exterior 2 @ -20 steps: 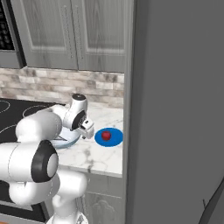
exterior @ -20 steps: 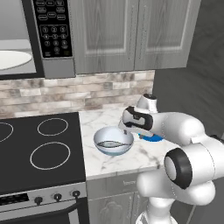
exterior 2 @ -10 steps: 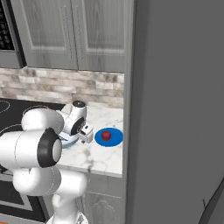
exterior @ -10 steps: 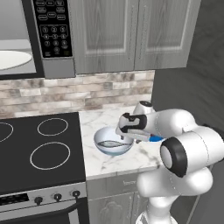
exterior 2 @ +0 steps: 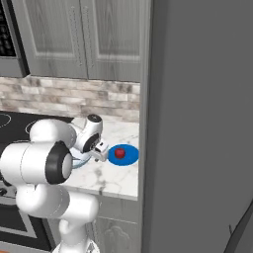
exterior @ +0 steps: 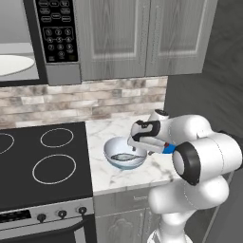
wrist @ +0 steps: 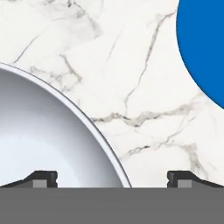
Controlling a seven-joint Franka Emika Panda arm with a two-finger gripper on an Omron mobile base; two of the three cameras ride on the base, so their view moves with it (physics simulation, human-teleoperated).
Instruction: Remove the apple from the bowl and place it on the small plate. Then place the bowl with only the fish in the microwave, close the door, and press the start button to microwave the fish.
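Apple [exterior 2: 119, 153] sits on the small plate [exterior 2: 129, 158], at the right end of the marble counter [exterior 2: 106, 175]. Just left of the plate stands the bowl [exterior: 124, 154], with the fish [exterior: 122, 156] lying inside it. The gripper [wrist: 112, 177] hangs low over the bowl's right rim, fingers spread wide and holding nothing; one tip is above the bowl's inside, the other above bare counter. Left of the counter lies the black stove [exterior: 42, 161]. Above the stove, the microwave [exterior: 35, 40] shows its keypad and a white turntable.
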